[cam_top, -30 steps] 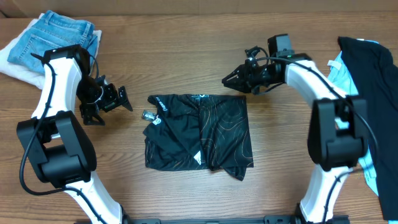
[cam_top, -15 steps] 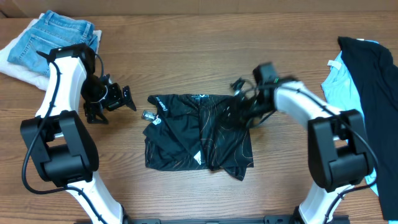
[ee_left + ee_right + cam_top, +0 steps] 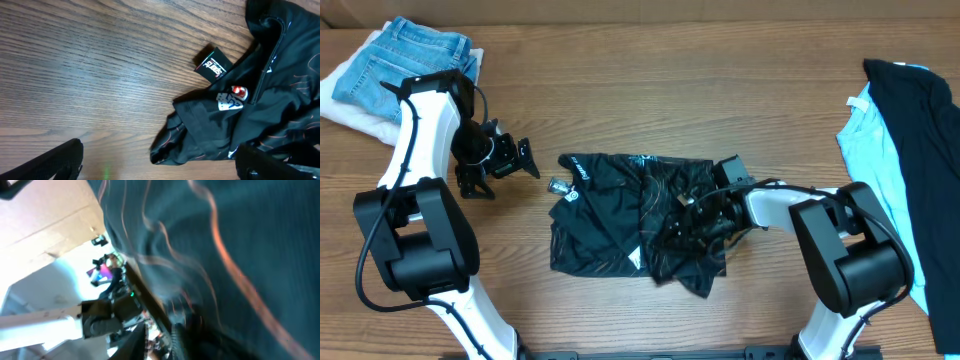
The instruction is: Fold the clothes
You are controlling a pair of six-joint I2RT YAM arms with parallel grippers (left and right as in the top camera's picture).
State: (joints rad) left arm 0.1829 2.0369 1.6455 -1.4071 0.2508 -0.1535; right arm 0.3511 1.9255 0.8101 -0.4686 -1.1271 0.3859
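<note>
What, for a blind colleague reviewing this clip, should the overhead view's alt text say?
A black jersey lies rumpled at the centre of a wooden table, the right tool low on its bunched right side. The left tool hangs open just left of it; blue jeans lie top left, a black garment at the right edge.

Table (image 3: 620, 90) is brown wood-grain, smooth with a low sheen. Jersey (image 3: 600, 215) is thin black cloth, kinda slick, fine orange lines. Jeans (image 3: 410, 55) at 10 o'clock: faded blue denim. Arms (image 3: 410, 135): glossy white plastic shells, matt black joints.
</note>
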